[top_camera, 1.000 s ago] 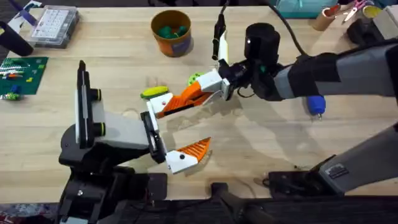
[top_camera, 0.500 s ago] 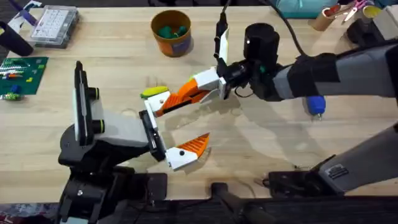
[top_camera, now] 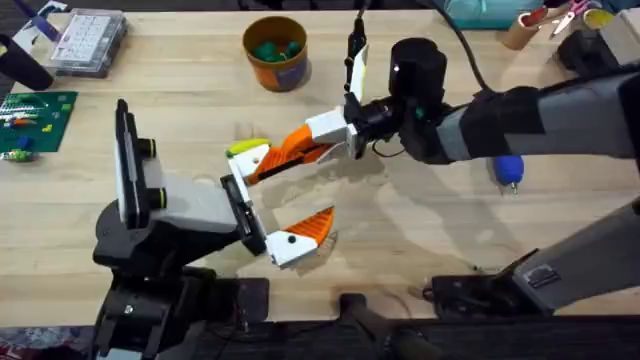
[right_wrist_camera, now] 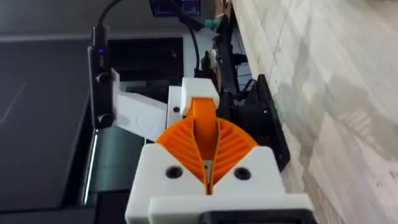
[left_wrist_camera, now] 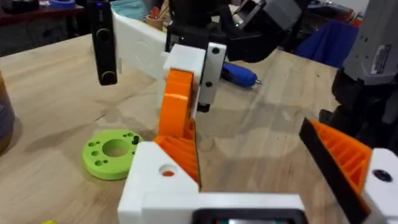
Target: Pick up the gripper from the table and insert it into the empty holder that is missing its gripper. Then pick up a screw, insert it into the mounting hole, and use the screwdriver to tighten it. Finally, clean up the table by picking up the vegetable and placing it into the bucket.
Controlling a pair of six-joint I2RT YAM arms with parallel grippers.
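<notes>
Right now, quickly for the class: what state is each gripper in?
Left gripper: open, holding nothing.
Right gripper: shut on the orange finger piece.

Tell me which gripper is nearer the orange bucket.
Right. The right gripper holds the orange gripper mid-table, a short way in front of the bucket. The left arm's holder sits farther back toward the bases, beyond that finger.

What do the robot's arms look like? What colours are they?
Right arm: dark grey, round black joint, black cable. Left arm: light grey. The left tool and right tool have white blocks and orange ribbed pads.
</notes>
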